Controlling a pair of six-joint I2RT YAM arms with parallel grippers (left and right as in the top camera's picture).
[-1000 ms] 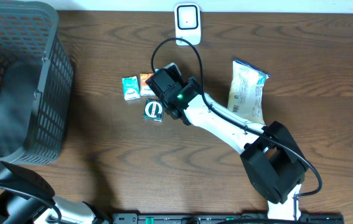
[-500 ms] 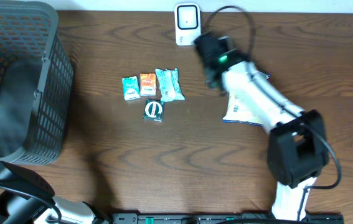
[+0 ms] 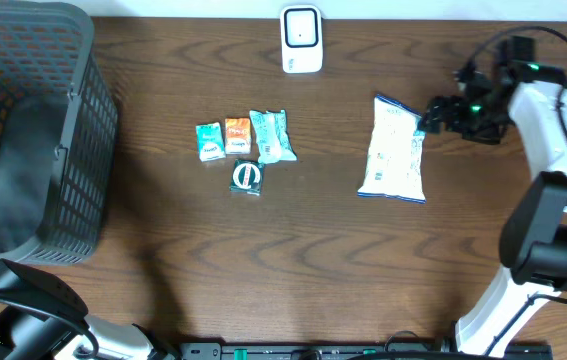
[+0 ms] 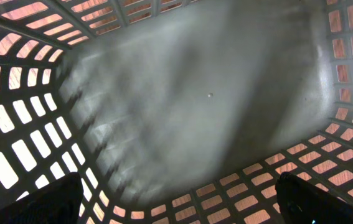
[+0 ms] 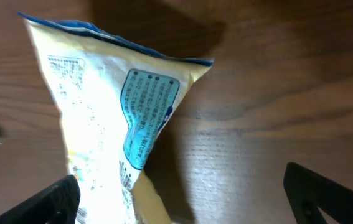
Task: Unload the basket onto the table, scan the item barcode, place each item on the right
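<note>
Black fingertips (image 5: 33, 202) of the right jaws sit in the two lower corners of the right wrist view, spread wide, with nothing clamped between them. Under and ahead of them lies the bag (image 5: 101, 124), pale yellow with a blue top seam and a blue printed panel, flat on the brown wooden table (image 5: 276, 93).

From overhead the right arm (image 3: 548, 120) reaches in from the right edge. Its jaws point left at the bag's upper right corner, just beside it; whether they touch it I cannot tell. The bag lies right of centre, slightly tilted, well apart from the scanner (image 3: 301, 38), a white unit at the table's far edge.

Left of the bag, near mid-table, small packets are grouped: a green packet (image 3: 210, 141), an orange packet (image 3: 236, 135) and a teal packet (image 3: 271, 135) in a row, and just below them a round-marked packet (image 3: 247, 177).

The left jaws, also wide apart and holding nothing, hang inside the grey basket (image 3: 88, 150) at the table's left end. The left wrist view shows only its lattice walls and plain floor.
</note>
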